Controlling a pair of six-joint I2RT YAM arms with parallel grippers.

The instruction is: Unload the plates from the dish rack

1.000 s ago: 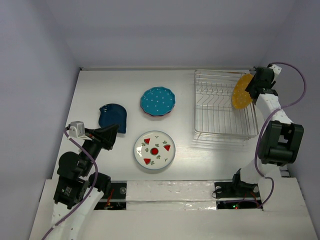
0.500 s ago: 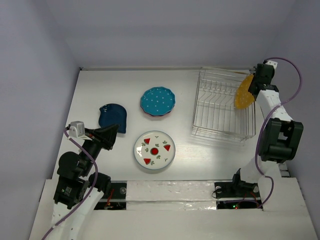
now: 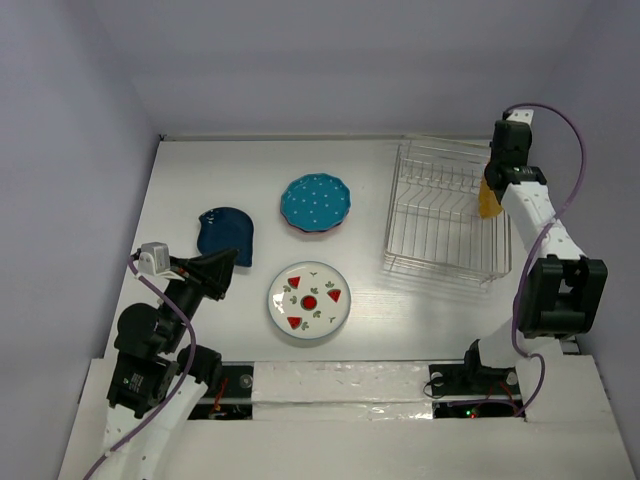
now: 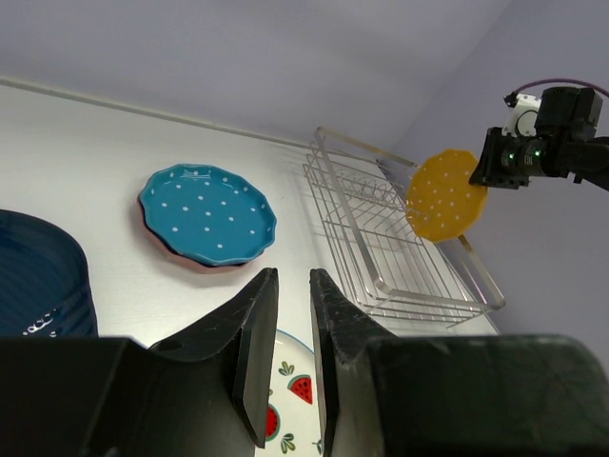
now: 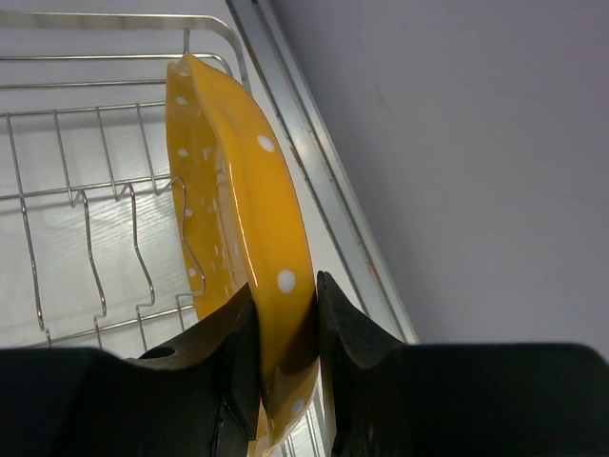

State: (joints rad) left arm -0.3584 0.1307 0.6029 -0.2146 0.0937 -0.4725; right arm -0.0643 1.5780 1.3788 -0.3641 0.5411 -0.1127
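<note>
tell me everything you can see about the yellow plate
The yellow plate is round and orange-yellow, with small white dots and a gently scalloped rim. It looks glossy, like glazed ceramic. It stands on edge, nearly upright, pinched at its rim between the right arm's fingers. It hangs at the right side of the wire dish rack. Whether it touches the wires is unclear.

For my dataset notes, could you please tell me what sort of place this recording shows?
Probably a lab test booth, not a kitchen: plain lavender walls enclose a white table holding a dish rack and plates.
</note>
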